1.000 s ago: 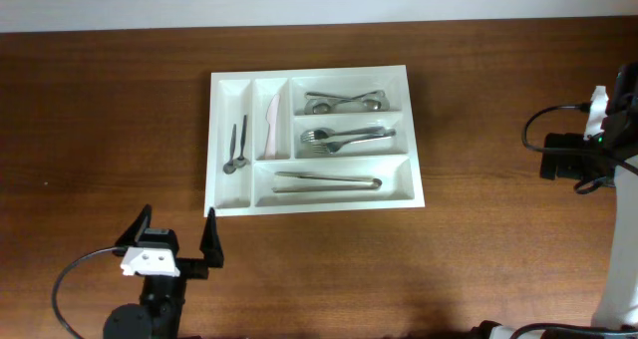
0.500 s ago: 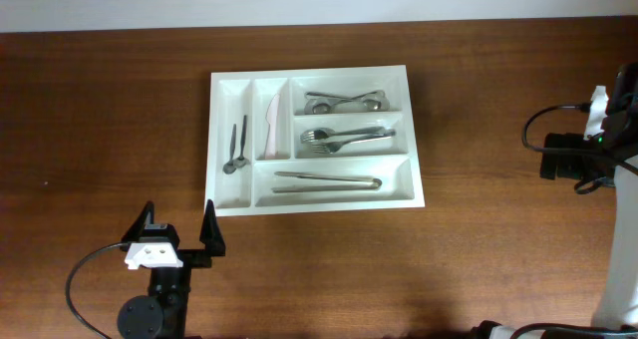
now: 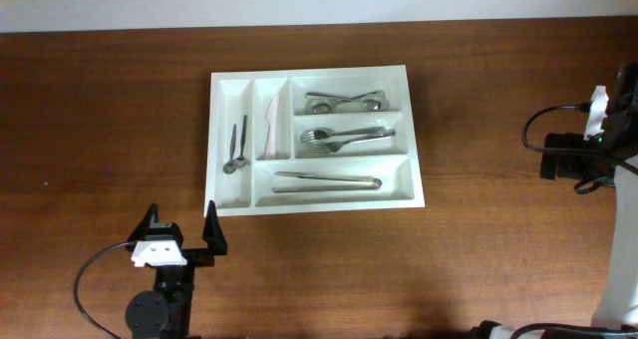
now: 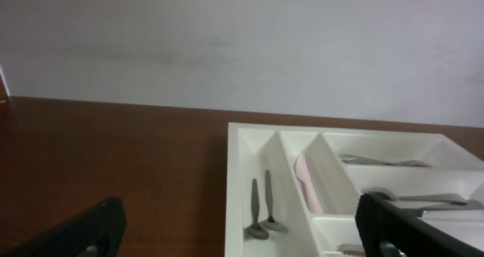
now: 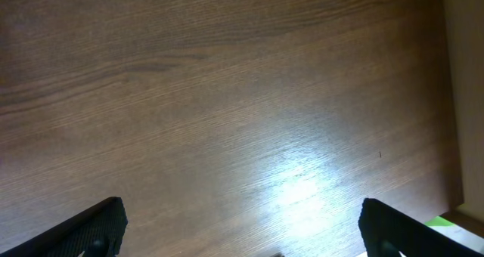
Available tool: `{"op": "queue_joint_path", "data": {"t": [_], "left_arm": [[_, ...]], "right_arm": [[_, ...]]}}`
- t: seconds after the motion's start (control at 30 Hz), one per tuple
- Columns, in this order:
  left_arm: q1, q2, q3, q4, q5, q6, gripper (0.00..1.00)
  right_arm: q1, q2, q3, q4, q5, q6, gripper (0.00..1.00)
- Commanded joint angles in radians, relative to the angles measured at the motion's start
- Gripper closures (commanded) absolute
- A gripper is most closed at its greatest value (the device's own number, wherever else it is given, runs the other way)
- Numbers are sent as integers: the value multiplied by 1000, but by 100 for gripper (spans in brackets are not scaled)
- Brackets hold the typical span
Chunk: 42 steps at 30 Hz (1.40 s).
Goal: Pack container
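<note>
Container (image 3: 231,191), a white five-compartment tray, lies flat mid-surface toward the far edge. Its load looks sorted by kind: small spoons (image 3: 237,148) and a pale knife (image 3: 272,125) in the two narrow upright bays, larger spoons (image 3: 344,102), forks (image 3: 349,137) and what look like tongs (image 3: 327,181) in the three long ones. Just off its near-left corner the left end effector (image 3: 180,222) hangs spread wide and empty, and the right end effector (image 5: 240,212), equally spread and empty, sits well apart over bare wood, which suggests packing is about done; the surface (image 3: 478,269) is dark brown wood with a glare patch, backed by a plain white wall (image 4: 242,45).
</note>
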Motion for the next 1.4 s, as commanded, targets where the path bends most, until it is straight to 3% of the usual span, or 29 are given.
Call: {"op": "queue_joint_path", "data": {"t": [0.0, 0.17, 1.37], "left_arm": [[-5, -10, -9, 5, -15, 38, 1], [-5, -10, -9, -68, -5, 37, 1], [-32, -10, -9, -69, -9, 37, 1]], "right_arm": [[-3, -19, 0, 0, 16, 9, 1], [-3, -19, 0, 0, 16, 8, 1], [-3, -19, 0, 0, 16, 9, 1]]}}
